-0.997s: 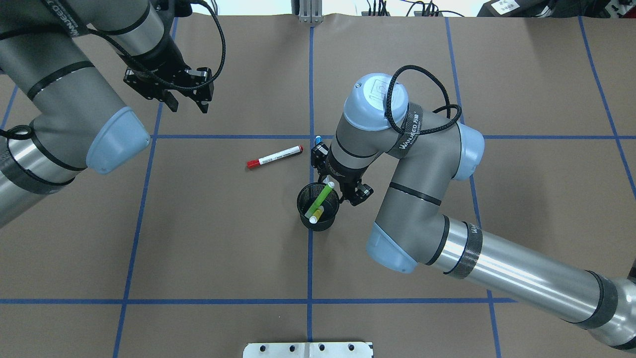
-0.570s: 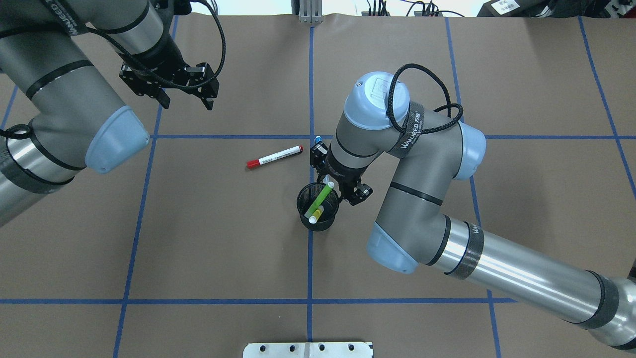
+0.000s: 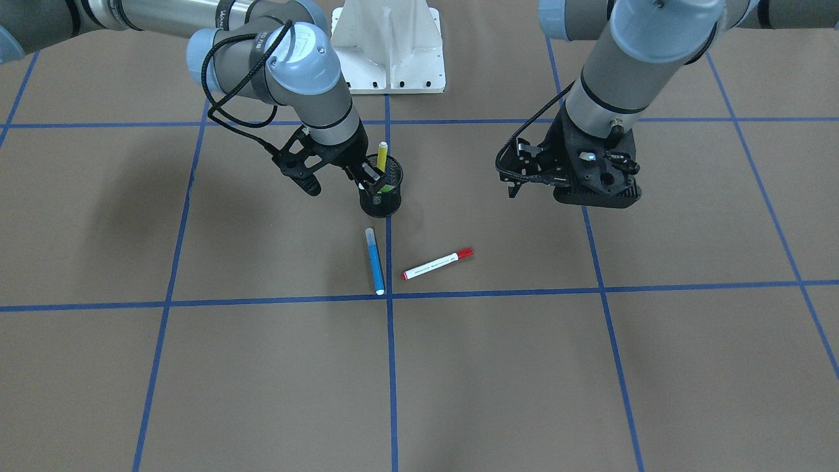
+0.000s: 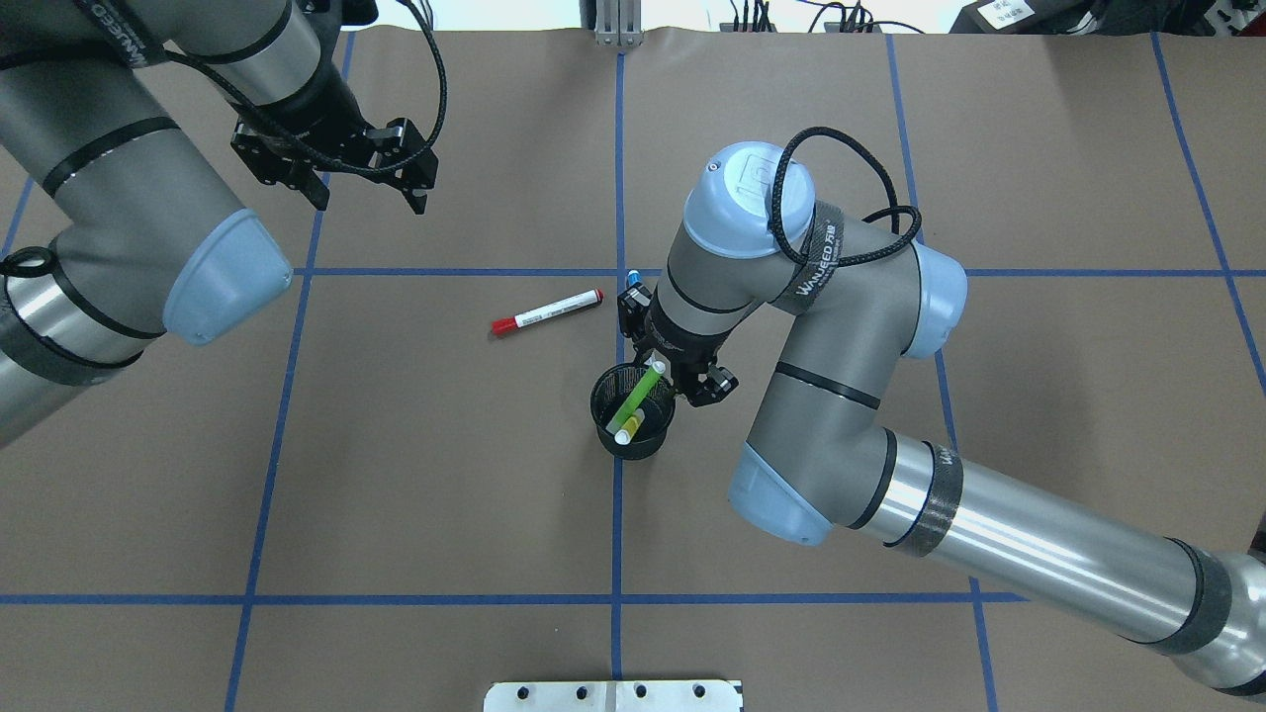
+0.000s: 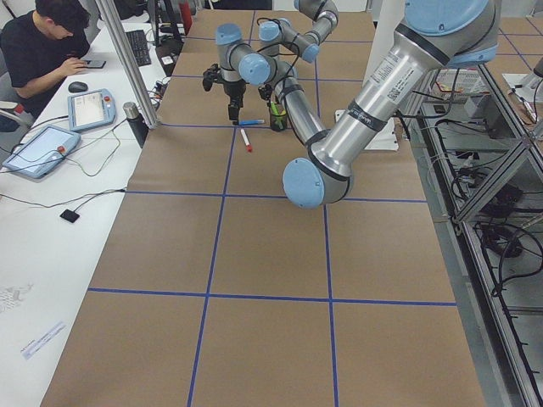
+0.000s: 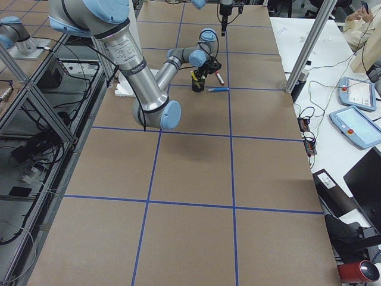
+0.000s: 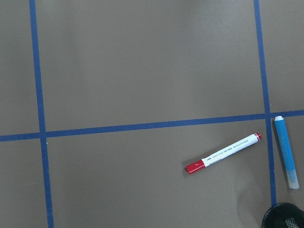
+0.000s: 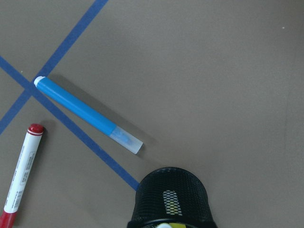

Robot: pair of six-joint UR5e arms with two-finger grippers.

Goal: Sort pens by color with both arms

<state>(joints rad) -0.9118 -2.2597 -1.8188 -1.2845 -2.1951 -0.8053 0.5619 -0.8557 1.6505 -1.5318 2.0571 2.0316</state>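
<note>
A black mesh cup (image 4: 634,410) at the table's centre holds the lime green pen (image 4: 638,393) and the yellow pen (image 4: 629,428), both leaning. My right gripper (image 4: 692,384) is half open, one finger at the cup's rim by the green pen's top; it also shows in the front view (image 3: 341,183). The blue pen (image 3: 374,261) lies beyond the cup, mostly hidden under my right wrist in the overhead view. The red-capped white pen (image 4: 547,311) lies to the cup's far left. My left gripper (image 4: 366,193) is open and empty, hovering far left of the pens.
Blue tape lines (image 4: 618,148) split the brown table into squares. The white pedestal base (image 3: 391,49) stands at the robot's side, and a metal plate (image 4: 613,695) sits at the near edge. An operator (image 5: 42,42) sits at a side table with tablets.
My left gripper has risen a little. My right gripper has barely moved beside the cup. The pens have not moved.
</note>
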